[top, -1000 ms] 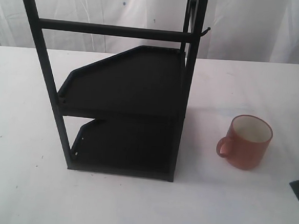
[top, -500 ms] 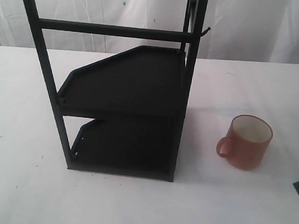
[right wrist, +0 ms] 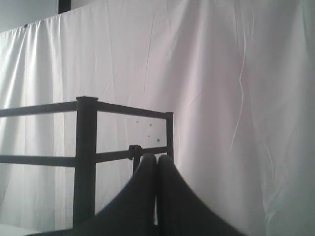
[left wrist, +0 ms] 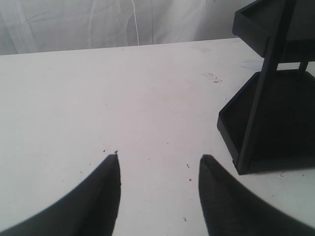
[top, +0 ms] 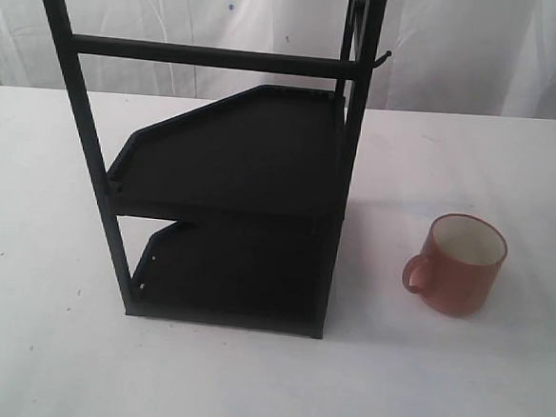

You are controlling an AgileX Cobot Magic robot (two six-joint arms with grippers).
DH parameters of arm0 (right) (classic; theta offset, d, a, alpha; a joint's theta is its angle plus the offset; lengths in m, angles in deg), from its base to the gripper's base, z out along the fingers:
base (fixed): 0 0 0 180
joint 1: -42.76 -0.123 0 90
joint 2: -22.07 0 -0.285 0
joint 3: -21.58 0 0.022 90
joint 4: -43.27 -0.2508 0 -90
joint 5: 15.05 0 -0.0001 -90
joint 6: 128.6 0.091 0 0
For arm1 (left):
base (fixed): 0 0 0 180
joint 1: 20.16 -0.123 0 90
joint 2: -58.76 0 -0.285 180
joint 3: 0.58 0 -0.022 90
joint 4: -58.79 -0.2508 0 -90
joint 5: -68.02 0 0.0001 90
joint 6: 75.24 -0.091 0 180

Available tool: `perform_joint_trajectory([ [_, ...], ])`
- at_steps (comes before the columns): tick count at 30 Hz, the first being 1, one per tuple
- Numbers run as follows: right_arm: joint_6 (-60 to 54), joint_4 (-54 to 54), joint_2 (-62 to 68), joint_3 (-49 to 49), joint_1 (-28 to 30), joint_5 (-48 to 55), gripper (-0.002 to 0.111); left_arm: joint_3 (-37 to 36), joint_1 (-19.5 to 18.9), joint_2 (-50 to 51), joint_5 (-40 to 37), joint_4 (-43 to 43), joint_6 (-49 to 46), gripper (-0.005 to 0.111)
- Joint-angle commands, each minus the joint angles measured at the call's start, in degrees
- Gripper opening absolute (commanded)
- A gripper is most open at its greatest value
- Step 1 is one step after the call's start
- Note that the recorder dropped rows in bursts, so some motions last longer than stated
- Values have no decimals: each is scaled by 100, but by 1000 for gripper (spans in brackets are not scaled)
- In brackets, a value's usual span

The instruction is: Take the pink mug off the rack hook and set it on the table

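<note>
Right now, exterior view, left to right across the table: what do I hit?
The rack → the hook jutting off its right post → the pink mug, upright on the table.

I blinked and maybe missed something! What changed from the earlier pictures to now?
The dark robot arm part at the exterior view's right edge slid away rightward and is gone from that view. Nothing was grabbed or let go. The pink mug stayed upright on the table, right of the rack, and the rack hook stayed bare.
</note>
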Motion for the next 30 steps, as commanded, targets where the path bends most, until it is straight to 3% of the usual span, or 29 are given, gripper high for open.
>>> perform_joint_trajectory([
  [1,-55,-840,-861,41,12,1205,0,-26,-12,-26,-26,53,10,53],
  [6,-835,-1222,-1904,41,23,3058,0,-26,-12,-26,-26,53,10,53],
  [13,-1488,-1222,-2822,41,432,4801,0,-26,-12,-26,-26,53,10,53],
  [23,-1257,-1222,-3438,41,1356,6653,0,-26,-12,-26,-26,53,10,53],
  [30,-1226,-1235,-3488,41,1457,7332,0,-26,-12,-26,-26,53,10,53],
])
